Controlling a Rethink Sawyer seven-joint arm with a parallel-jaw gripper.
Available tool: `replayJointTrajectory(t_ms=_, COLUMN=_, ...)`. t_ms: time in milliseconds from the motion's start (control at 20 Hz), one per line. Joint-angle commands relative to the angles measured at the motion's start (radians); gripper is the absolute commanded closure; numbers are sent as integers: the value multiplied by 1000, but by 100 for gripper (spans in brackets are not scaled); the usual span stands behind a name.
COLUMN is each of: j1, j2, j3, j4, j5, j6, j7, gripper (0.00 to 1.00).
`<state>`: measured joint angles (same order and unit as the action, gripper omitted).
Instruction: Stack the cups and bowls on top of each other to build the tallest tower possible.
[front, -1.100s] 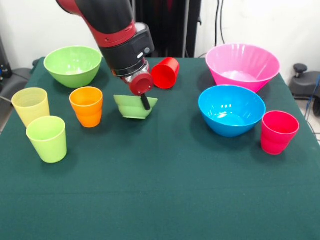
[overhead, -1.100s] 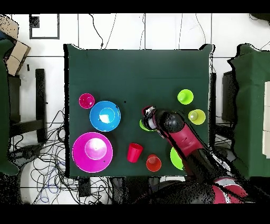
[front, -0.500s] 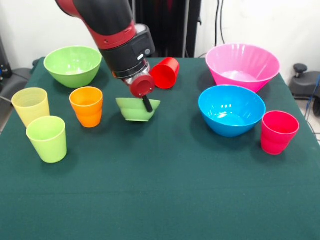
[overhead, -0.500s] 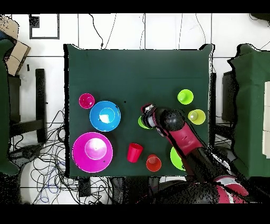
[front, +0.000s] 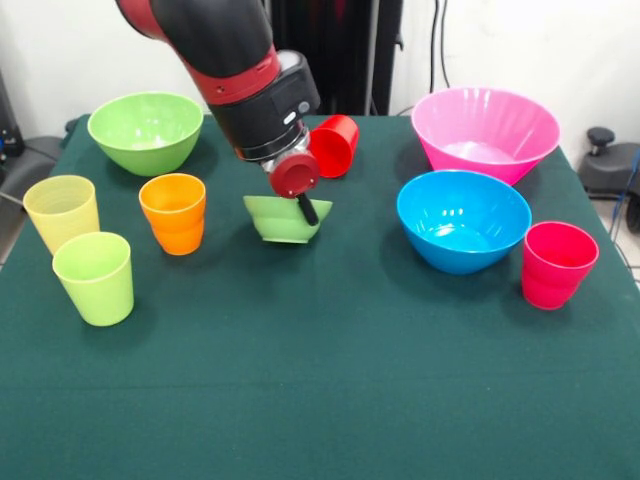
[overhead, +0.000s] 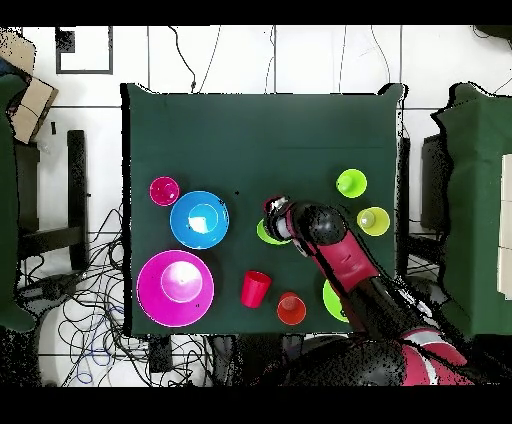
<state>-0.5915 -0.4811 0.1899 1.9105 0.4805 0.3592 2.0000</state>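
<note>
We saw one black finger (front: 308, 211) against the outside of the small green bowl (front: 287, 220), so the gripper (front: 303, 205) seemed to hold its rim, tipped and lifted. The blue bowl (front: 463, 220) sat at its 3 o'clock. Nothing was stacked yet, so we judged the tower barely begun. The overhead view hid the finger but showed an orange cup (overhead: 291, 309) behind the arm.

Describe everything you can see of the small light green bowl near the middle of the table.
The small light green bowl looks like smooth plastic, flaring wide at the rim. It sits tilted near the table's middle, between the orange cup and the blue bowl. One black finger of the pincer reaches down at its rim. The arm hides most of it from overhead.
</note>
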Motion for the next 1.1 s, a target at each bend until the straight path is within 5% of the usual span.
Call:
replayJointTrajectory(t_ms=50, j1=41, j2=85, j3=54, j4=-77, j5=61, j6=96, j7=189, gripper=100)
replayJointTrajectory(t_ms=1100, j1=34, j2=61, j3=40, j4=-88, j5=78, j6=243, j7=224, gripper=100)
